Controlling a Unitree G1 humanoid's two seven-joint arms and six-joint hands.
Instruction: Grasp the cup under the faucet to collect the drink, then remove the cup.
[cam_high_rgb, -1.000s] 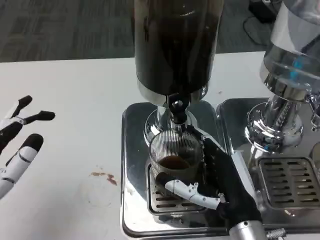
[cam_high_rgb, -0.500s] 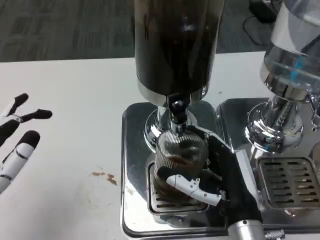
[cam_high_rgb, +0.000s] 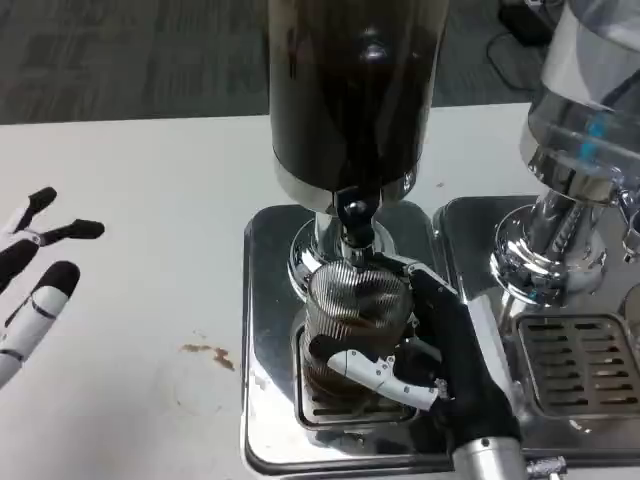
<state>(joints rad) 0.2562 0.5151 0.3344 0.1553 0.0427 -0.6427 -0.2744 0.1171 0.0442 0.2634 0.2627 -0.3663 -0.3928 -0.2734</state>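
**Ribbed cup held beneath the faucet**

The clear ribbed plastic cup (cam_high_rgb: 356, 310), holding some brown drink, stood on the slotted metal drip grate (cam_high_rgb: 330, 400) directly under the black faucet (cam_high_rgb: 353, 222) of the dark, drink-filled dispenser (cam_high_rgb: 352, 90). The right hand (cam_high_rgb: 420, 350) gripped it, fingers wrapped around its front and right side. The left hand (cam_high_rgb: 35, 275) hovered well apart over the white bench (cam_high_rgb: 140, 200), fingers spread, holding nothing. A small brown stain (cam_high_rgb: 210, 352) marked the bench beside the steel base (cam_high_rgb: 265, 300). A second, clear dispenser (cam_high_rgb: 585, 130) stood to the right.
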